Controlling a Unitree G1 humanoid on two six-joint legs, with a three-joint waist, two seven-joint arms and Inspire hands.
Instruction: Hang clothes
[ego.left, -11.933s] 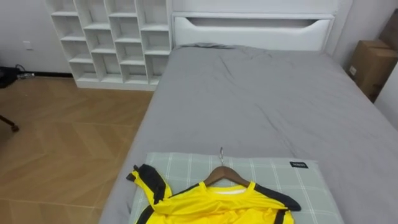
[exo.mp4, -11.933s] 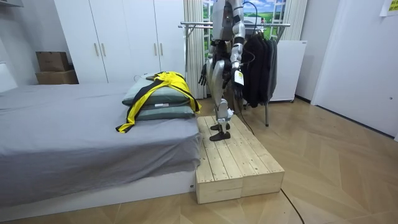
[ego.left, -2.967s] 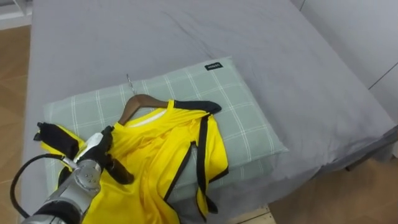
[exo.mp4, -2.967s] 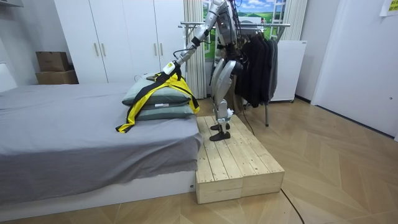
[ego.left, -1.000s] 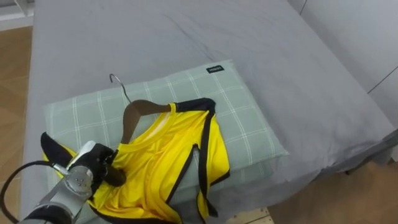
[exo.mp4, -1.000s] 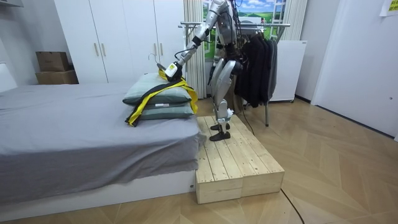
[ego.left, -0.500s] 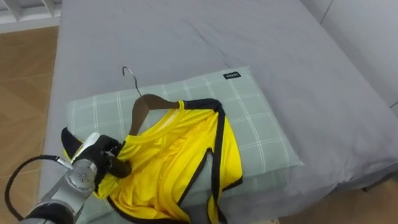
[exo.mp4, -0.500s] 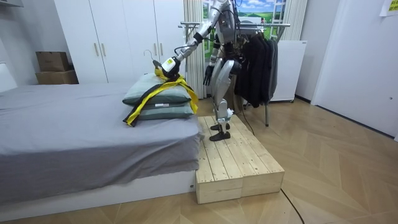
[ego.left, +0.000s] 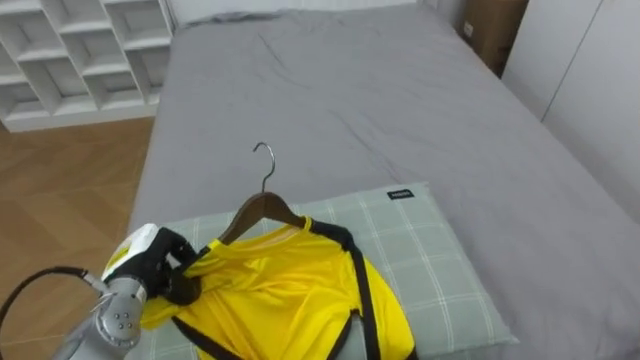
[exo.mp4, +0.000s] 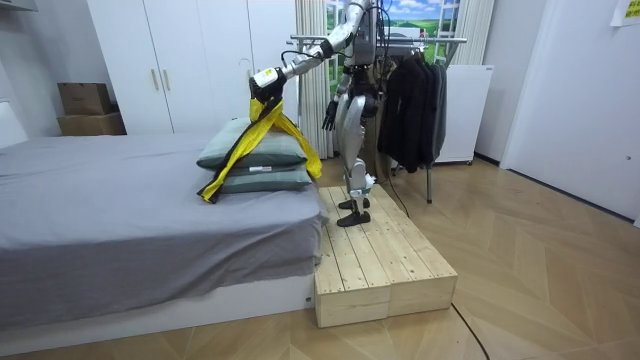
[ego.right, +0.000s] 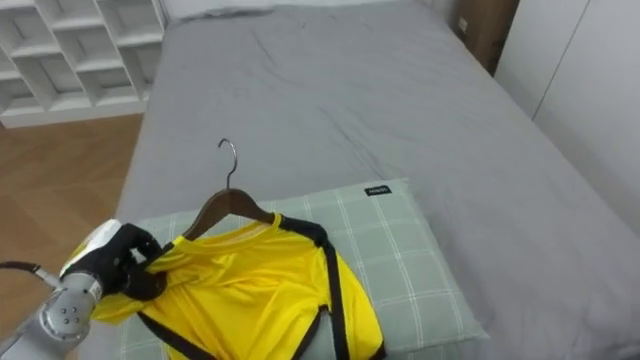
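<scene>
A yellow shirt (ego.left: 290, 300) with black trim hangs on a wooden hanger (ego.left: 262, 210) whose metal hook points up. My left hand (ego.left: 160, 262) is shut on the hanger's end under the shirt's shoulder. In the room view my left hand (exo.mp4: 262, 82) holds the hanger up above the stacked pillows, and the shirt (exo.mp4: 272, 130) drapes down from it, its lower part still on the pillows. The right hand (exo.mp4: 328, 117) hangs open beside my body. I stand on a wooden platform (exo.mp4: 385, 265) at the bed's end.
A green checked pillow (ego.left: 440, 260) lies on the grey bed (ego.left: 330, 90). Behind me stands a clothes rack (exo.mp4: 415, 95) with dark garments. White shelves (ego.left: 70, 50) and wooden floor lie to the bed's left; a cardboard box (ego.left: 490, 30) stands far right.
My left hand has raised the hanger and the shirt's top off the pillows. The camera has tilted up, so more of the bed shows.
</scene>
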